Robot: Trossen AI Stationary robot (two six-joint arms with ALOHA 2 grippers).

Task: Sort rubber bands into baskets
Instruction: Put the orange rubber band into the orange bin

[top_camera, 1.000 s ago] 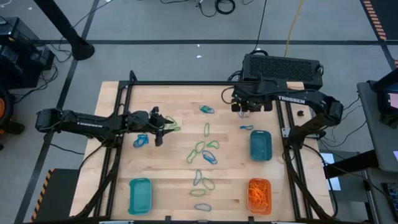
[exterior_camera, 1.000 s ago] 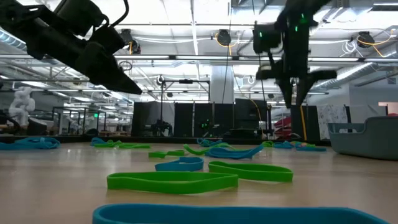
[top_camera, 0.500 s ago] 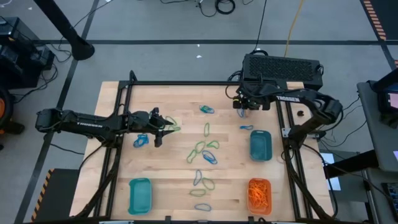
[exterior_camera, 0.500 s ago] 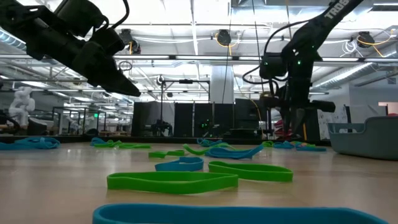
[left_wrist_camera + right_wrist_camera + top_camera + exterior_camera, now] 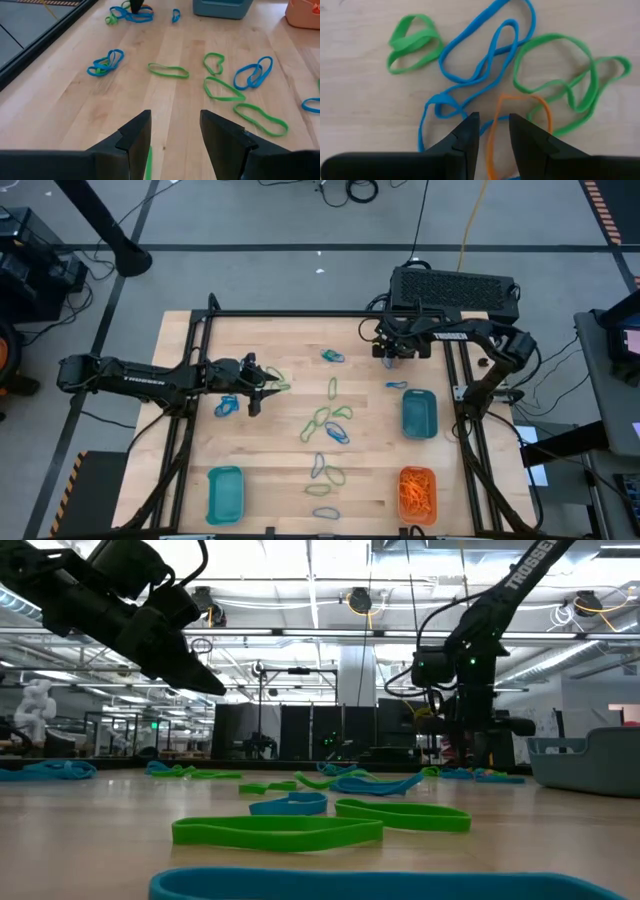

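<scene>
Right gripper (image 5: 494, 131) is straddling the orange band (image 5: 495, 140), jaws parted, not grasping; limp, light, tangled, so pinching one strand looks best. Left gripper (image 5: 175, 132) is hovering open.

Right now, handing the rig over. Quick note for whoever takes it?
Right gripper: low over a tangle at the far right of the table, jaws partly open around an orange band; not clearly gripped.
Left gripper: open, empty, at the left side by a green band.
Baskets: orange basket full of orange bands; right teal basket and left teal basket look empty.
Left: blue and green bands scattered mid-table, plus that tangle.
</scene>
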